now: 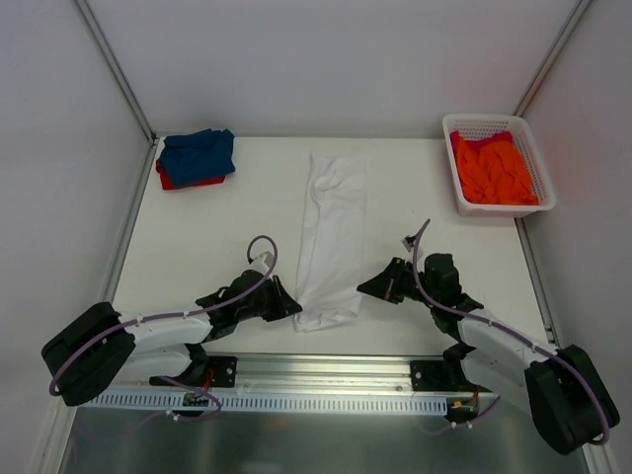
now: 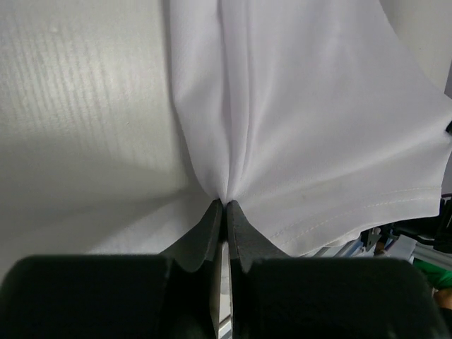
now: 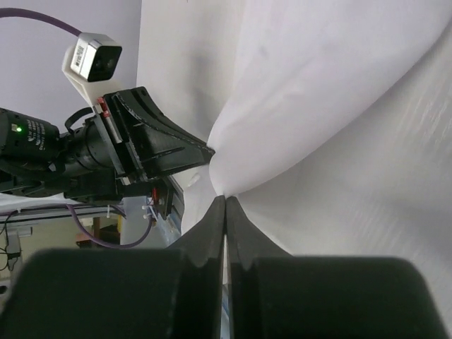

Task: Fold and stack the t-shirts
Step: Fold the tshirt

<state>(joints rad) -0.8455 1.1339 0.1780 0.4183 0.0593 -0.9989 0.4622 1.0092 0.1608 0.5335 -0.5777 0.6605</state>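
STATE: white t-shirt (image 1: 331, 232) stretched ahead, between both grippers | GRIP: left gripper (image 2: 224, 205), right gripper (image 3: 226, 199) pinching its near hem corners | ADVISED: raise together, level; carry hem forward, edges aligned

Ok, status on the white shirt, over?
Left hand shut on white t-shirt, near hem. Right hand shut on its near right edge. Shirt folded narrow, lengthwise. Nothing blocking.

Soft, even light is leaving the worktop (image 1: 197, 247) bright without glare. Grey shadows are gathering in the folds of the white t-shirt (image 2: 318, 106) just beyond the jaws, and everything behind the jaws is blurring.
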